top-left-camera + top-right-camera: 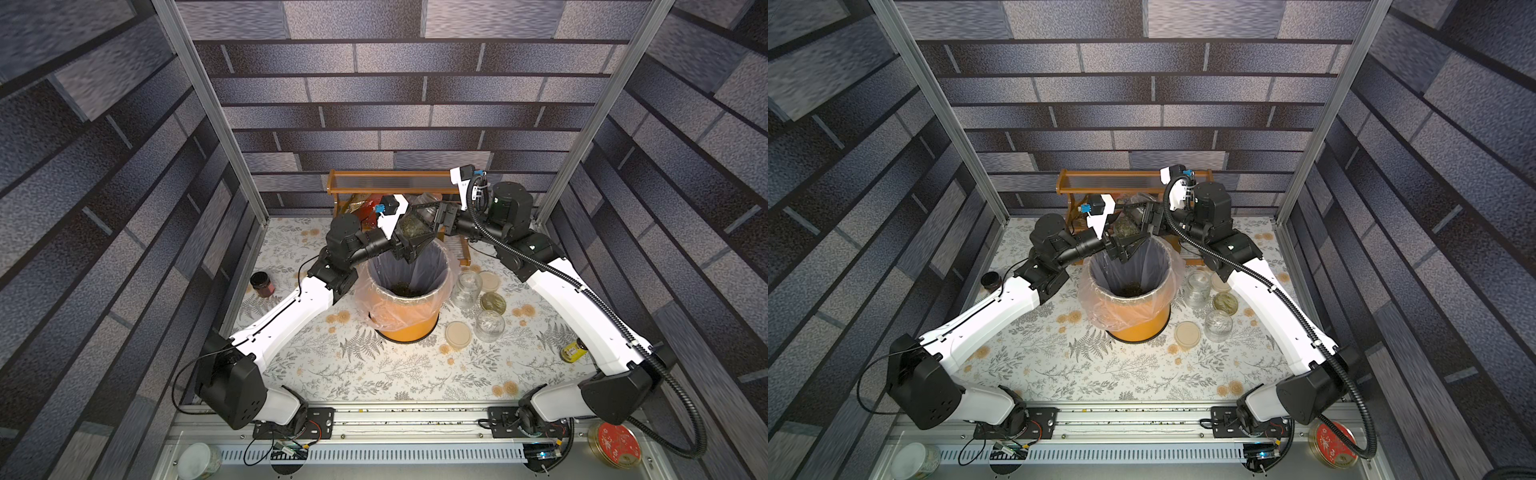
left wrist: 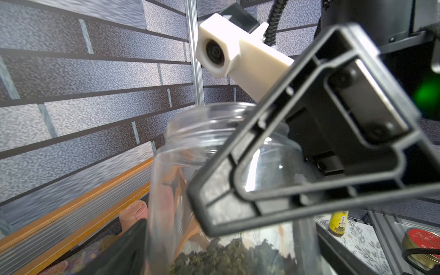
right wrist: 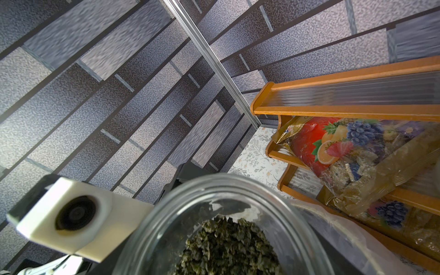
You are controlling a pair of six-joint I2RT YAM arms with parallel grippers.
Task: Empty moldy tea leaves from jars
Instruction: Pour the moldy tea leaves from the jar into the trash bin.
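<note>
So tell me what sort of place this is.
Probably a staged kitchen or pantry corner inside a robot test cell, not a real home: brick-print wall panels on aluminium posts, a floral tablecloth, and a wooden rack holding a snack bag behind the lined orange bin.

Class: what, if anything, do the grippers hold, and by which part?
The open jar of tea leaves: the right gripper grips its side just below the neck; the left gripper flanks its lower body, grip unclear.
</note>
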